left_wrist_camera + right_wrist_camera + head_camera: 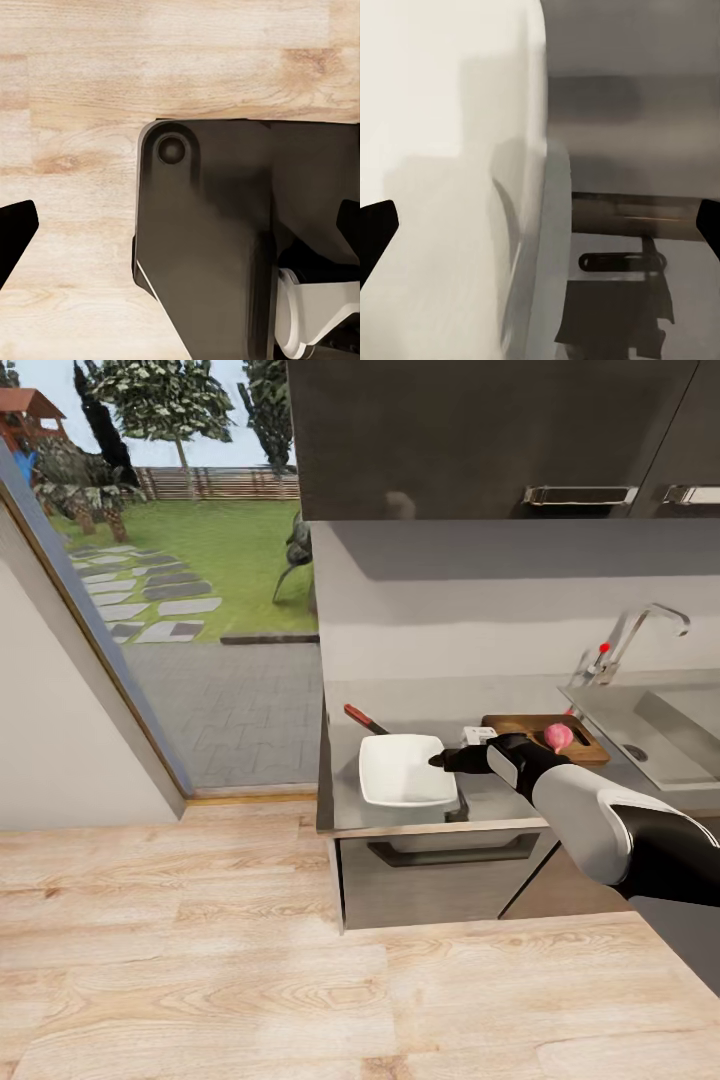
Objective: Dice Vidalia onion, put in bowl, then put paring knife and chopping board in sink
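Onion (558, 736) sits whole on the board (585, 745), just behind your right gripper (440, 761), so dicing, filling and both sink drops remain. Bowl (405, 770) just ahead of that gripper looks empty, the knife (365, 720) lies beyond it on the counter (490, 800). Both grippers' fingertips stand wide apart, holding nothing.

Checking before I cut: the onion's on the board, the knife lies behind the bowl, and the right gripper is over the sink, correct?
Not quite. In the head view the right gripper is at the bowl, not over the sink. Onion on board and knife behind the bowl are right.
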You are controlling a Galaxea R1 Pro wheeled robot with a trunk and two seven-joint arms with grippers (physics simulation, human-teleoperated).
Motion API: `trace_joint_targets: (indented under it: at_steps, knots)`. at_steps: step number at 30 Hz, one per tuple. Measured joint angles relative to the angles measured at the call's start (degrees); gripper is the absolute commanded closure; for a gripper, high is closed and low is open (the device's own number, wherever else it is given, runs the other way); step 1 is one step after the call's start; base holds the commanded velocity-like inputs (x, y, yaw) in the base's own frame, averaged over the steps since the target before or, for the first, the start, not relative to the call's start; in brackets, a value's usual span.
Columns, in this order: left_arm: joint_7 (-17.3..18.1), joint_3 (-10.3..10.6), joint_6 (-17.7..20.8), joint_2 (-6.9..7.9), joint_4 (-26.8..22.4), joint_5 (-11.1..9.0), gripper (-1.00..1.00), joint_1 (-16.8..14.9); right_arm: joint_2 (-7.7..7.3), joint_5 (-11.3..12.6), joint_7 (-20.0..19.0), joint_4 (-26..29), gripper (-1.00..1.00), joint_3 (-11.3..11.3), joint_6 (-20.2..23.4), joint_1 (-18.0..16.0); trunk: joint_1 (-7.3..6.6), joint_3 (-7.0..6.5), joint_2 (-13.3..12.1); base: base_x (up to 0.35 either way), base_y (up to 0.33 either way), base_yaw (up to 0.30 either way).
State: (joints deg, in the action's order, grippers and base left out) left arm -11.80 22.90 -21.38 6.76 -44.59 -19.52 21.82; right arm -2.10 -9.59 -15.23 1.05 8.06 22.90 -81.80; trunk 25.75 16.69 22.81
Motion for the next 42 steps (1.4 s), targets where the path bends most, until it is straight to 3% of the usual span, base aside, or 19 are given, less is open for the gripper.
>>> trace_joint_targets:
  at_steps: [23, 42]
  knots:
    - [0.0, -0.1, 0.0, -0.07, 0.4, 0.0, -1.00, 0.0, -0.46, 0.0, -0.3, 2.0, -1.00, 0.2, -0.2, 0.0, 0.00, 0.00, 0.0, 0.000, 0.000, 0.000]
    - [0.0, -0.1, 0.0, -0.09, 0.7, 0.0, -1.00, 0.0, 0.04, 0.1, -0.4, 9.3, -1.00, 0.0, -0.1, 0.0, 0.00, 0.00, 0.0, 0.000, 0.027, 0.000]
